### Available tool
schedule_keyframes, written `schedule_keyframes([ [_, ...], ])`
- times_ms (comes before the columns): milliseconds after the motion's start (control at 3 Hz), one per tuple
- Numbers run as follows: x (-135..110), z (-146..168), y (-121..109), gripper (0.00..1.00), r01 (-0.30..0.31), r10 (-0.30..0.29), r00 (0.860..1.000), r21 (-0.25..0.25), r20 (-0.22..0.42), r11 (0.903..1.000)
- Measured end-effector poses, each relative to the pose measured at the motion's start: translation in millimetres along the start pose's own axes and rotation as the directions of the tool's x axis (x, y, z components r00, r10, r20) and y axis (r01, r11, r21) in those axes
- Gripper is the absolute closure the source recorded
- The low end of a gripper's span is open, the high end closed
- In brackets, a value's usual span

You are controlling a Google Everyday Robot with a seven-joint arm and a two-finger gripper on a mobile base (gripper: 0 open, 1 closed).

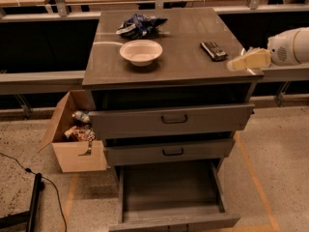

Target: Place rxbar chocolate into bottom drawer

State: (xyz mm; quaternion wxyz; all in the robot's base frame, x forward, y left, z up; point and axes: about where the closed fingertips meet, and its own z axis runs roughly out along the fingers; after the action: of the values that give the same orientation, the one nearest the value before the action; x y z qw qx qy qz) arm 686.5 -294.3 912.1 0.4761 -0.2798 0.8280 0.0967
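Note:
The rxbar chocolate [213,51] is a small dark bar lying flat on the right side of the grey cabinet top [183,66]. My gripper [248,61] reaches in from the right and sits over the top's front right corner, a short way right of and nearer than the bar, not touching it. The bottom drawer [169,187] is pulled out towards me and its grey floor is bare. The two upper drawers with black handles are partly open.
A white bowl [141,51] stands mid-left on the top, with a wrinkly blue-and-white bag [140,25] behind it. An open cardboard box [72,144] holding packets sits on the floor left of the cabinet. A black cable [19,170] runs along the floor at the far left.

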Motion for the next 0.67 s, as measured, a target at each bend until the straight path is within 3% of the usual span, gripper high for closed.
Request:
schedule_keyframes([
  [333,-29,25,-14,0.0,-0.048,0.048,0.99,-0.001,0.13,0.9989],
  [667,-45,58,-21,0.0,-0.089,0.085,0.98,0.011,0.182,0.996],
])
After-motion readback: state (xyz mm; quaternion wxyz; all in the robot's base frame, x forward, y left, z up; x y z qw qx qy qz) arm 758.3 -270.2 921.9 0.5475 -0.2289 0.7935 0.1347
